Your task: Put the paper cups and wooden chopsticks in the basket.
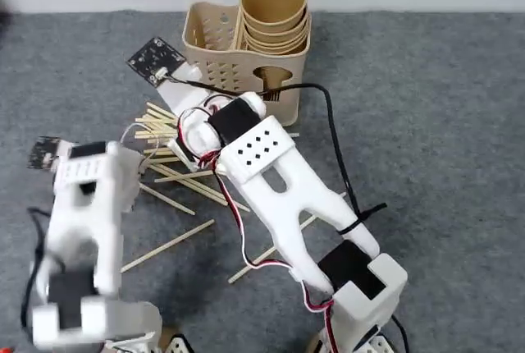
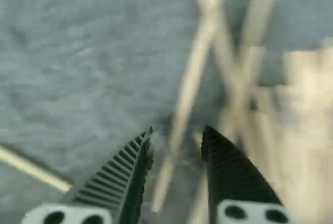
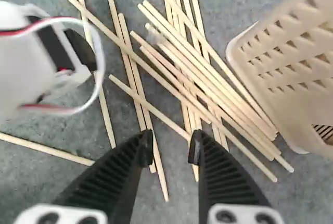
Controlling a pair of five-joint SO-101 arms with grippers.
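A stack of paper cups (image 1: pixel 273 4) stands inside the beige slotted basket (image 1: pixel 209 49) at the back of the grey mat. Wooden chopsticks (image 1: pixel 162 133) lie in a loose pile in front of the basket's left side. In the right wrist view my right gripper (image 3: pixel 170 135) hangs open just above the pile of chopsticks (image 3: pixel 197 78), with the basket (image 3: pixel 291 73) close beside it. My left gripper (image 2: pixel 178 130) is open low over the mat, and one chopstick (image 2: pixel 179 125) runs between its fingers.
Several single chopsticks (image 1: pixel 168 245) lie scattered on the mat nearer the front. The left arm's white body (image 3: pixel 36 57) sits close beside the pile, next to my right gripper. A black cable (image 1: pixel 336 148) runs along the right arm.
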